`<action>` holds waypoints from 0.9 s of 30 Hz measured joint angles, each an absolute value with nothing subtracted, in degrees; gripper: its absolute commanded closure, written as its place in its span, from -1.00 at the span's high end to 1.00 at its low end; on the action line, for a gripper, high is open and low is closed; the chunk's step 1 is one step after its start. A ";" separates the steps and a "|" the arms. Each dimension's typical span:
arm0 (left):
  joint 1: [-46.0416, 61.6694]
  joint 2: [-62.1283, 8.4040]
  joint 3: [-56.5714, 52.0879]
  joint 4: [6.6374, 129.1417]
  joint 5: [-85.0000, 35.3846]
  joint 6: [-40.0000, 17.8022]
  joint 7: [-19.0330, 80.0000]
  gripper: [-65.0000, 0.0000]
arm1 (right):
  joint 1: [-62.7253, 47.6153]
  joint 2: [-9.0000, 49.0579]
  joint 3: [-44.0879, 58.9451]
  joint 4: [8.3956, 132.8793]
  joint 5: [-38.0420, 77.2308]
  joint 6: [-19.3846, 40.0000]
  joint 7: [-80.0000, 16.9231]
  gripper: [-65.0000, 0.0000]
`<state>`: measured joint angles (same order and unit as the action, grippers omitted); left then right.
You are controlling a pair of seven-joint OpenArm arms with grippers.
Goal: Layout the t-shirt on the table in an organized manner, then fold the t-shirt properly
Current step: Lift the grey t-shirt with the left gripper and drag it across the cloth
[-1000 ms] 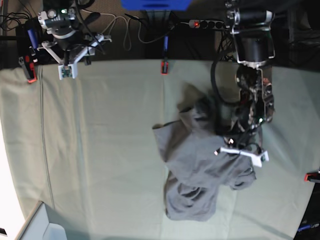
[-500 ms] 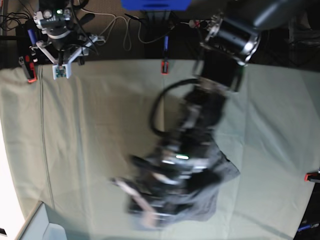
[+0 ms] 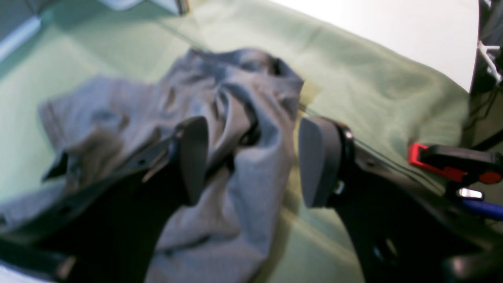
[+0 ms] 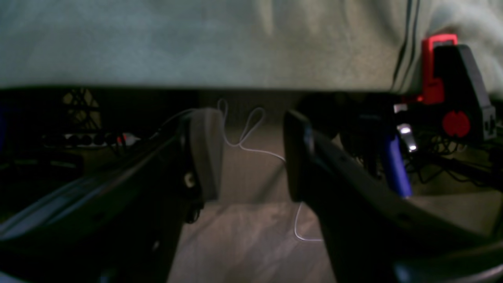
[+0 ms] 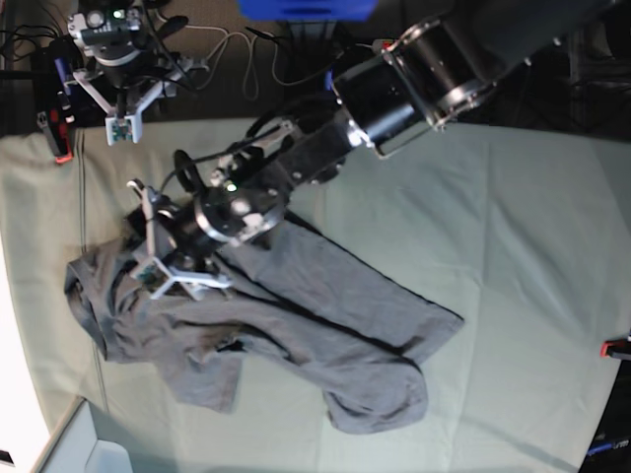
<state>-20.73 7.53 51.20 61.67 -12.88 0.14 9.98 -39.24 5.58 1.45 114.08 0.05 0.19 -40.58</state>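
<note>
My left tool [image 5: 148,251] has swept the t-shirt [image 5: 296,325] from the side of the bench where it lay bunched a second ago across to the opposite side, and its jaws, clamped a moment back, now stand apart with a fold of grey cloth rising loosely between the pads [image 3: 194,157] in the left wrist view; I judge the cloth released or just slipping free, not gripped. The drag has pulled the shirt out of its heap into a long diagonal spread across the middle of the bench [image 5: 513,217], one end near the edge by my left tool, the other trailing toward the near side, but it is twisted and doubled over itself, with a lump at the trailing end and a flap folded beside it. So the laying-out is only begun: I think the sleeves and hem need finding and pulling flat before any fold. My right tool [image 4: 251,157] hangs off the far edge of the bench, jaws partly open around nothing, only floor and cables behind them. A red clamp [image 5: 60,148] pins the green cover just beside it, and the same clamp [image 3: 428,155] shows in the left wrist view; it could snag cloth dragged toward the edge. My own left arm lies over the shirt's upper part and hides it.
</note>
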 measured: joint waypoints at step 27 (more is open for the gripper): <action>-25.67 1.43 -8.16 32.16 -12.64 0.64 6.31 0.10 | -39.07 4.75 1.17 114.08 0.27 0.21 -40.64 -0.20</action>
<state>-25.67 1.43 -8.16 32.16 -12.64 0.64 6.31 -39.07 4.75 1.17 114.08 0.27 0.21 -40.64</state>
